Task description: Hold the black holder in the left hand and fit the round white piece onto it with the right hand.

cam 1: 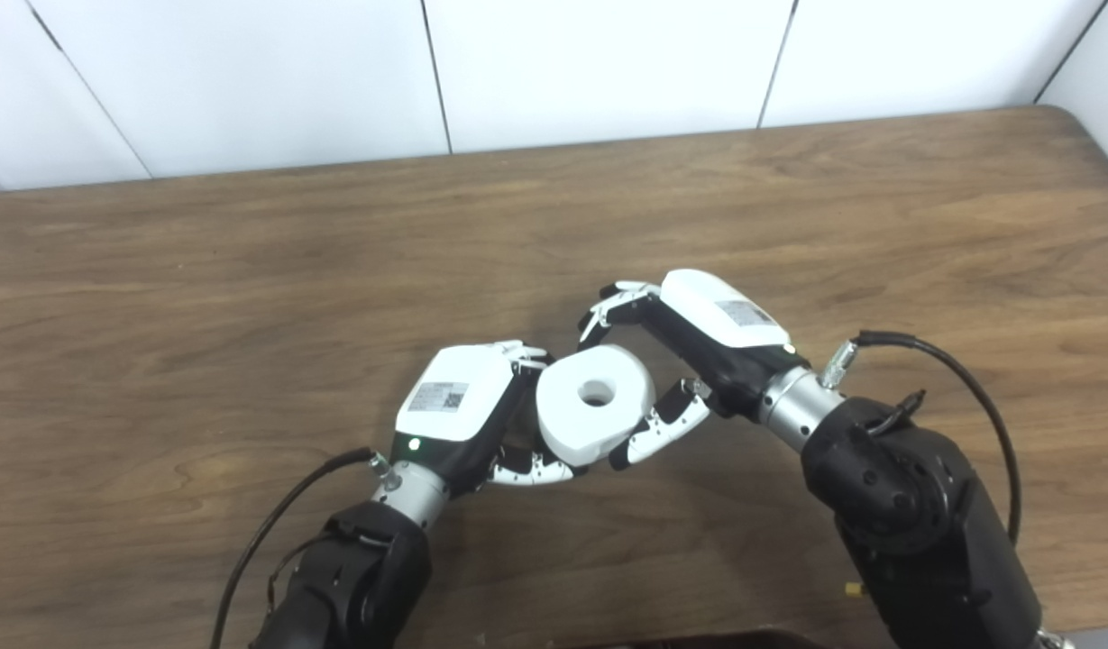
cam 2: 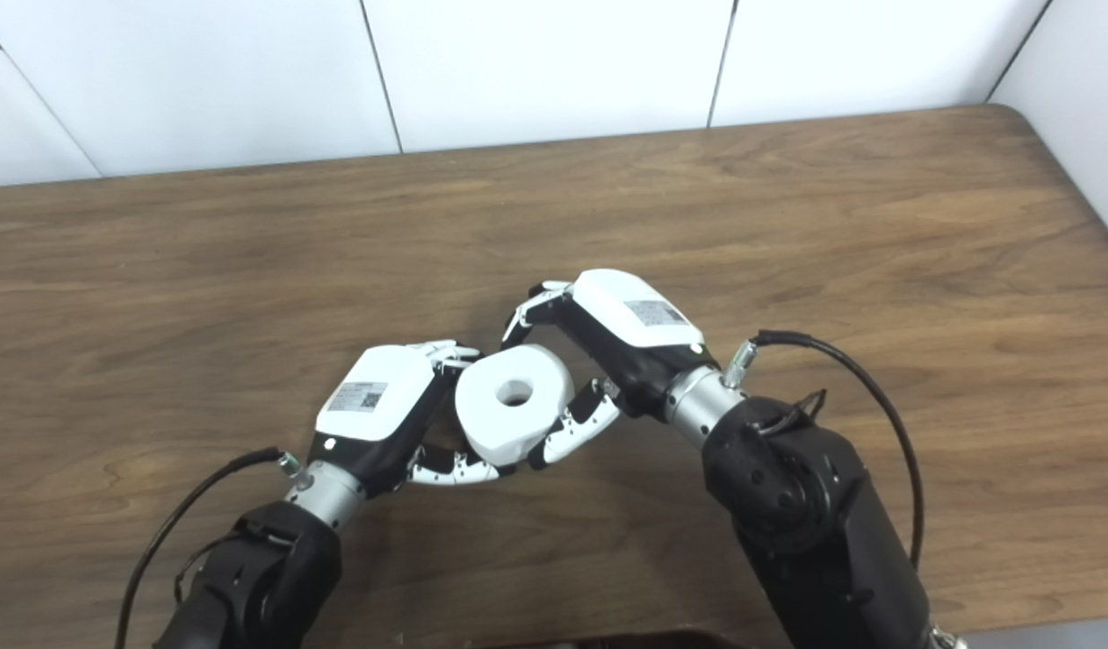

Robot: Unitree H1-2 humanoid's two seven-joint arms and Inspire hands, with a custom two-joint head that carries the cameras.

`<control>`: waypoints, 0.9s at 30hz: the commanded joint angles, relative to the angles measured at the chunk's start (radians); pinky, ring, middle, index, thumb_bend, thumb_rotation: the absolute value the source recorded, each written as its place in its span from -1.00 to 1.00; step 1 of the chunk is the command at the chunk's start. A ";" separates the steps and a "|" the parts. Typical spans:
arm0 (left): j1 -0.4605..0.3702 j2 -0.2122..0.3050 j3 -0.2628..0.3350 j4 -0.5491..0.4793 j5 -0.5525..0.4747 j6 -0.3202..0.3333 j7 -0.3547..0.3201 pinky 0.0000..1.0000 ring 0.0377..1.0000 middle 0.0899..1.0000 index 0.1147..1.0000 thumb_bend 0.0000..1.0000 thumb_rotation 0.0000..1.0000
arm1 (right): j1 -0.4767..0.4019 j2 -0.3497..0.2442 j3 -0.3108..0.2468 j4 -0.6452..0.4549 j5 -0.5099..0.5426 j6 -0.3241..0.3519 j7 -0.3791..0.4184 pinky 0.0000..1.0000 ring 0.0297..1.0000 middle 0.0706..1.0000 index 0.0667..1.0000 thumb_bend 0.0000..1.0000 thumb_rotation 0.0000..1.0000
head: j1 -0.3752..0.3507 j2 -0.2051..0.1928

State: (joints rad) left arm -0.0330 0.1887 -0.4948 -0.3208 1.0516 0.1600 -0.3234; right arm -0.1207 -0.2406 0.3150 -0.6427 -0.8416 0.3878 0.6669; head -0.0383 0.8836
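The round white piece (cam 1: 594, 401) is a thick white ring with a hole in its middle, held just above the wooden table (cam 1: 247, 270) between both hands. My right hand (cam 1: 689, 347) is part open around it from the right, fingers over its far side and thumb at its near side. My left hand (cam 1: 472, 410) is curled against its left side and under it. The black holder is hidden; I cannot see it under the ring or in the left hand. The ring also shows in the right eye view (cam 2: 516, 401), with the left hand (cam 2: 382, 410) and right hand (cam 2: 612, 338) beside it.
A white panelled wall (cam 1: 554, 72) runs behind the table's far edge. The table's right corner (cam 1: 1067, 117) is rounded. Black cables (cam 1: 959, 379) loop off both wrists.
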 commanded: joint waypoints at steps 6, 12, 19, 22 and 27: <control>0.019 -0.002 -0.026 0.032 -0.002 -0.003 -0.048 0.62 0.69 0.54 -0.16 0.04 -0.90 | -0.021 -0.026 0.014 -0.013 -0.002 -0.003 0.042 0.59 0.81 0.53 0.02 0.47 -0.54 | -0.008 -0.007; 0.019 0.002 -0.028 0.033 -0.002 -0.008 -0.051 0.61 0.69 0.55 -0.16 0.04 -0.90 | -0.029 -0.031 0.015 -0.010 -0.010 0.004 0.062 0.62 0.84 0.56 0.21 0.99 -0.26 | -0.010 -0.010; 0.017 0.001 -0.028 0.031 -0.004 -0.001 -0.064 0.62 0.70 0.55 -0.16 0.04 -0.90 | -0.028 -0.027 0.017 -0.012 -0.022 0.008 0.076 0.64 0.84 0.59 0.30 1.00 -0.22 | -0.013 -0.012; 0.017 0.001 -0.028 0.033 -0.003 -0.002 -0.063 0.62 0.69 0.54 -0.16 0.04 -0.90 | -0.024 -0.024 0.016 -0.012 -0.023 0.006 0.073 0.62 0.83 0.59 0.32 1.00 -0.22 | -0.013 -0.012; 0.017 -0.001 -0.030 0.038 0.001 0.001 -0.065 0.64 0.69 0.54 -0.16 0.04 -0.90 | -0.023 -0.026 0.016 -0.011 -0.025 0.007 0.077 0.65 0.84 0.60 0.34 1.00 -0.21 | -0.014 -0.015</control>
State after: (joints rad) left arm -0.0325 0.1871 -0.4955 -0.3191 1.0524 0.1580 -0.3231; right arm -0.1282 -0.2655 0.3303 -0.6420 -0.8660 0.3987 0.7359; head -0.0506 0.8682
